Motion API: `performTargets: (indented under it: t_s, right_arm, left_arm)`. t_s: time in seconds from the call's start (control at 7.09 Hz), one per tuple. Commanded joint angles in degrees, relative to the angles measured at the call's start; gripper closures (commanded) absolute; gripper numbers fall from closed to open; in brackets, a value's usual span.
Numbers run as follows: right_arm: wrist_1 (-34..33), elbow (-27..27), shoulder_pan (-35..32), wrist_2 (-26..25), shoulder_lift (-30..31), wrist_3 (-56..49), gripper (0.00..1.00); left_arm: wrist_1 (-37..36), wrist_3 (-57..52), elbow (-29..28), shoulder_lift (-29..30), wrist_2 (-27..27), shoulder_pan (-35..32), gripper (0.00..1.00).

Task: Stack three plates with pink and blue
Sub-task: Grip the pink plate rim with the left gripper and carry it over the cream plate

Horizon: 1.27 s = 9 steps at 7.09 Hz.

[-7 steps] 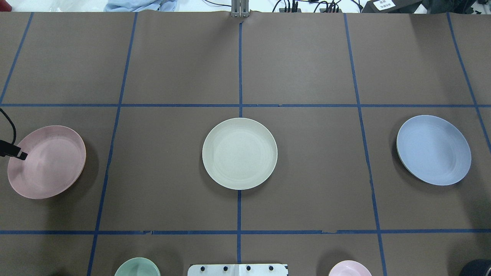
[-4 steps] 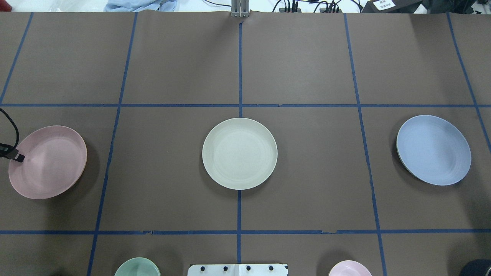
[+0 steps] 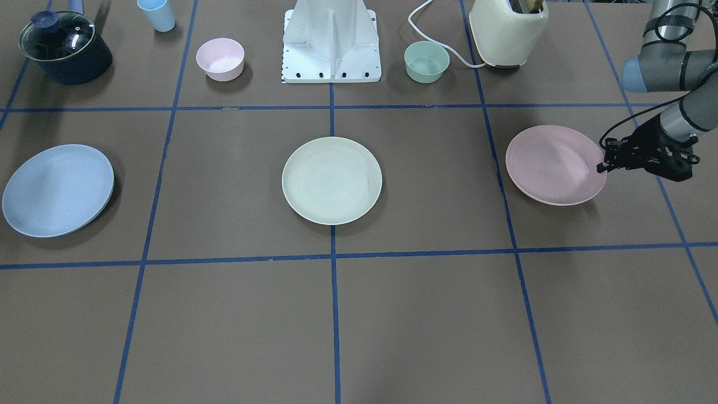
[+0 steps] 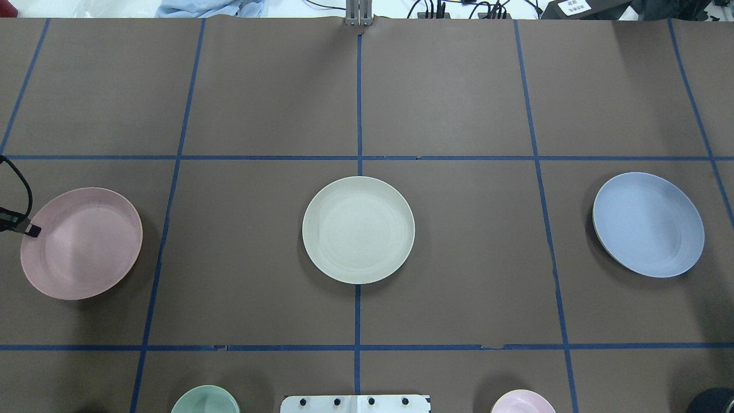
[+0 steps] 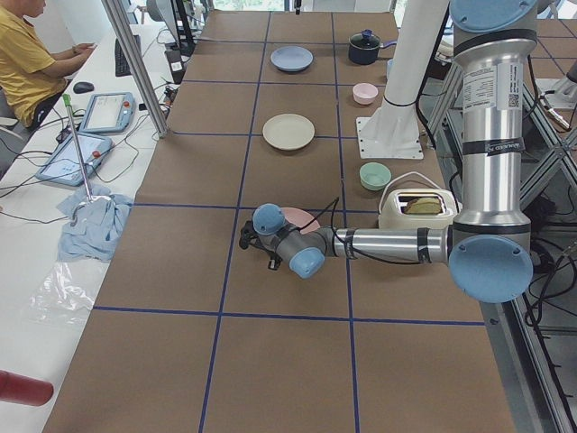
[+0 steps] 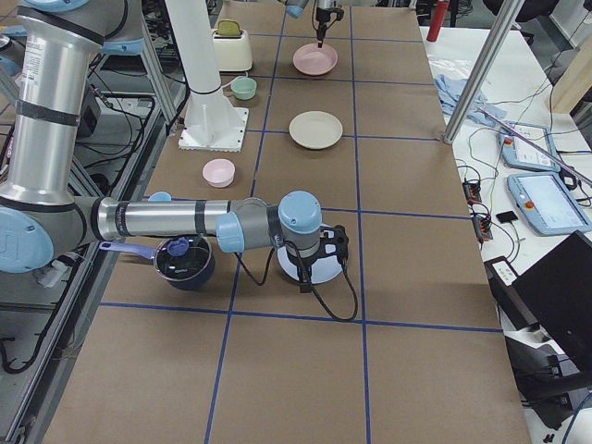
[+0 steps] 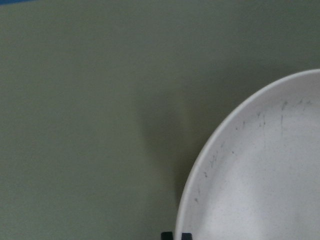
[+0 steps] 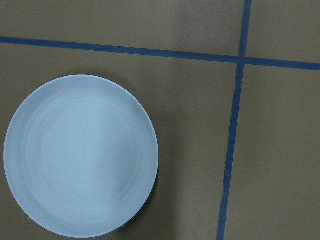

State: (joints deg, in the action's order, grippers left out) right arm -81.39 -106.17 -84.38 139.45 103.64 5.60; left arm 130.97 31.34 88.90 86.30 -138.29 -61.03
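- Nearest along the table (image 4: 447,92) from its left end, the left gripper (image 3: 601,164) is closed narrowly on the outer rim of the pink plate (image 3: 552,163). Its wrist camera shows 2 dark fingertips (image 7: 166,235) at that rim (the overhead shows only 1).
- Next, the cream plate (image 4: 358,229) lies flat mid-table, alone.
- Farthest, the blue plate (image 4: 648,225) lies below the right gripper (image 6: 307,276). Both side views show this gripper, and it is fully open.

I watch the pink plate (image 4: 81,243) shift a little away from the worktop's left edge toward its middle. My left fingers (image 4: 34,231) now sit closer to its rim.
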Motion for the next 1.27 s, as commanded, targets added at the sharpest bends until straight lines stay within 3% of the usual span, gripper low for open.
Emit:
performTargets:
  t_s: [0.0,0.14,0.28,0.42,0.71,0.99,1.13]
  right_arm:
    - [0.0,-0.01,0.0,0.03,-0.02,0.03,0.0]
    - [0.0,-0.01,0.0,0.03,-0.02,0.03,0.0]
    - [-0.08,0.08,0.0,0.03,-0.11,0.03,0.0]
    - [-0.08,0.08,0.0,0.03,-0.11,0.03,0.0]
    - [-0.08,0.08,0.0,0.03,-0.19,0.03,0.0]
    - [-0.08,0.08,0.18,0.03,-0.19,0.03,0.0]
    - [-0.08,0.08,0.79,0.03,-0.19,0.03,0.0]
  left_arm:
    - [-0.63,12.07,3.19,4.37,-0.13,-0.23,1.0]
    - [-0.54,22.17,6.17,6.05,-0.13,0.03,1.0]
    - [-0.8,24.45,7.33,7.37,-1.35,0.12,1.0]
    - [-1.32,38.91,6.73,11.65,-4.93,0.38,1.0]
    - [-2.2,42.83,6.82,18.34,-4.18,6.34,1.0]
    - [-4.74,52.71,5.68,25.8,3.51,16.05,1.0]
    - [-7.89,54.34,3.93,30.63,6.52,17.77,1.0]
